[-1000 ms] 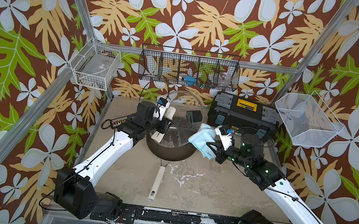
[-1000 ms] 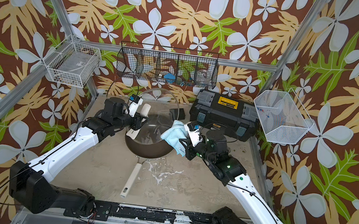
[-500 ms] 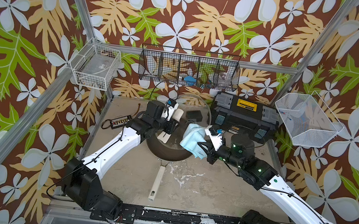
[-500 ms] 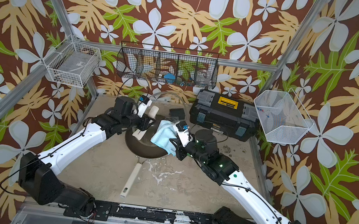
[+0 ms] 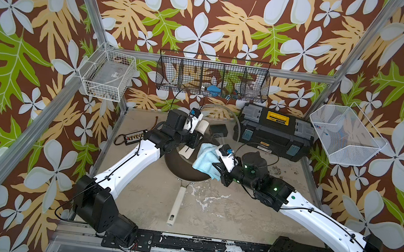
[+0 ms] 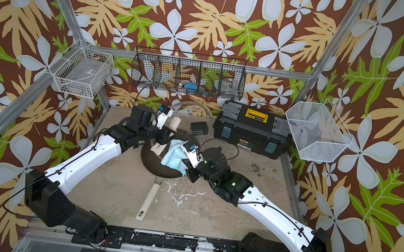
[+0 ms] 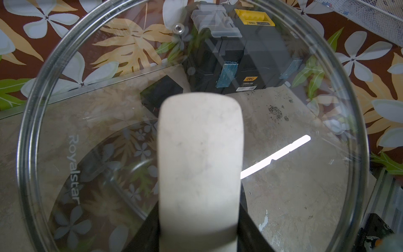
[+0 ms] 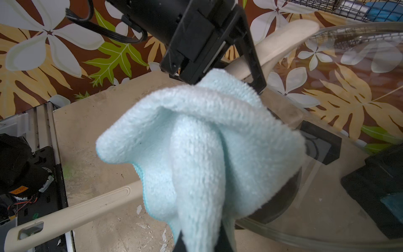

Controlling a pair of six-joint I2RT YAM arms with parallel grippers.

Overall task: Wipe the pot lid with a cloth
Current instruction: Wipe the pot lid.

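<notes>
My left gripper [image 5: 194, 139] [image 7: 199, 229] is shut on the cream bar handle [image 7: 200, 141] of the pot lid [image 5: 235, 125] [image 6: 207, 115] [image 7: 294, 192]. It holds the clear glass lid tilted up on edge above a dark frying pan [image 5: 182, 172]. The light blue cloth [image 5: 206, 158] [image 6: 174, 154] [image 8: 196, 141] is bunched in my shut right gripper [image 5: 214, 167] [image 8: 200, 240]. In the right wrist view the cloth sits right by the lid's glass [image 8: 338, 98], next to the left gripper's fingers [image 8: 253, 65]. Whether it touches the glass I cannot tell.
The pan's long cream handle [image 5: 176, 204] points toward the front edge. At the back are a black toolbox [image 5: 273, 130] and a small black box [image 5: 219, 128]. A black wire rack [image 5: 212, 77] and white baskets [image 5: 107, 78] [image 5: 346, 136] hang on the walls.
The right gripper has carried the cloth leftward up to the lid. The left gripper has shifted the lid slightly to the right, toward it.
</notes>
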